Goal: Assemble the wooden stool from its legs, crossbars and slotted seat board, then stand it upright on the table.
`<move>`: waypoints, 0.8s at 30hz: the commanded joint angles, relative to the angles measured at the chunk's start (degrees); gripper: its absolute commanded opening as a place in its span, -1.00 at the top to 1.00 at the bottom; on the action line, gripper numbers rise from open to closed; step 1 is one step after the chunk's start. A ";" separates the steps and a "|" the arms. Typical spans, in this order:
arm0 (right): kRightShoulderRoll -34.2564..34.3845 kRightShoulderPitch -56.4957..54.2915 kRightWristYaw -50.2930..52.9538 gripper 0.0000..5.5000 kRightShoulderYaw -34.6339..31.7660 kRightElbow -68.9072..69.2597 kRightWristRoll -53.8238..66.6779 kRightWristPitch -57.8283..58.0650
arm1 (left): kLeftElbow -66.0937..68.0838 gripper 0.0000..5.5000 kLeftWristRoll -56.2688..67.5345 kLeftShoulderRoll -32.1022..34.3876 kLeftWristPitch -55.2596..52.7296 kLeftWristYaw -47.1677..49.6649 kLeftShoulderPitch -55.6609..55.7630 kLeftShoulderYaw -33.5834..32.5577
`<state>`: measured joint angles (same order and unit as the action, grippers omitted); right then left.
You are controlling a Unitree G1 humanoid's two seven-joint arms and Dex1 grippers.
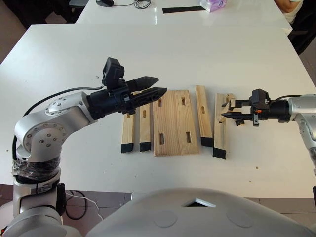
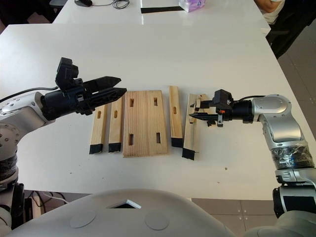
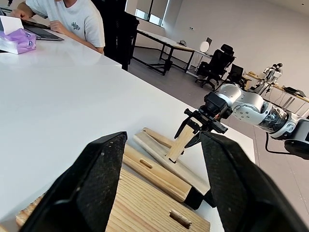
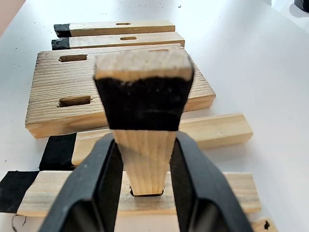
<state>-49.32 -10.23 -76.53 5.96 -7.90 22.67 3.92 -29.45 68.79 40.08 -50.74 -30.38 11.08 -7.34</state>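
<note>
A slotted seat board (image 1: 174,123) lies flat at mid-table. Two black-tipped legs (image 1: 129,132) (image 1: 145,129) lie to its left and two more (image 1: 203,116) (image 1: 220,129) to its right. My left gripper (image 1: 154,88) hovers open over the board's far left corner, with nothing between its fingers (image 3: 94,186). My right gripper (image 1: 232,112) is shut on a short crossbar (image 4: 144,108). It holds the crossbar upright over the rightmost leg (image 4: 130,191), lower end in that leg's slot. The crossbar (image 3: 179,140) also stands out in the left wrist view.
The white table (image 1: 74,54) has bare room beyond the parts and to both sides. Its front edge runs close below the legs' black tips. A second table behind carries a purple tissue pack (image 1: 213,4) and a black strip (image 1: 182,9).
</note>
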 commanded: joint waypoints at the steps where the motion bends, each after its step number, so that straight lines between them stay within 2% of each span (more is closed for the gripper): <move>1: 1.57 5.81 3.07 0.53 3.73 -3.91 -5.01 4.49 | 0.21 -0.02 -0.79 0.21 -0.72 -0.50 0.97 0.33; 2: 2.50 5.72 4.72 0.39 3.74 -4.61 -5.48 4.32 | 0.21 -0.02 -0.87 0.11 -0.74 -0.50 0.98 0.35; 7: 5.70 10.81 10.02 0.13 4.04 -4.89 -7.83 1.29 | 0.91 -0.02 -1.26 -0.11 -1.14 -1.08 1.94 0.96; 11: 5.85 12.90 12.49 -0.08 0.72 -1.94 -5.51 1.41 | 1.67 -0.02 -1.78 0.13 -1.23 -1.61 2.26 0.72; 18: 3.27 11.53 13.69 -0.08 -9.51 10.68 3.23 8.55 | 0.19 -0.02 -2.60 -1.06 0.00 -0.11 0.26 -0.65; 24: -0.06 6.98 14.84 -0.08 -19.16 21.97 15.43 19.98 | -1.42 -0.02 -2.90 -2.07 0.93 0.94 -1.37 -1.73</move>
<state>-47.46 -1.67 -61.98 -10.52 10.80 34.70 20.42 -29.73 66.29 38.19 -50.30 -30.01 10.19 -8.60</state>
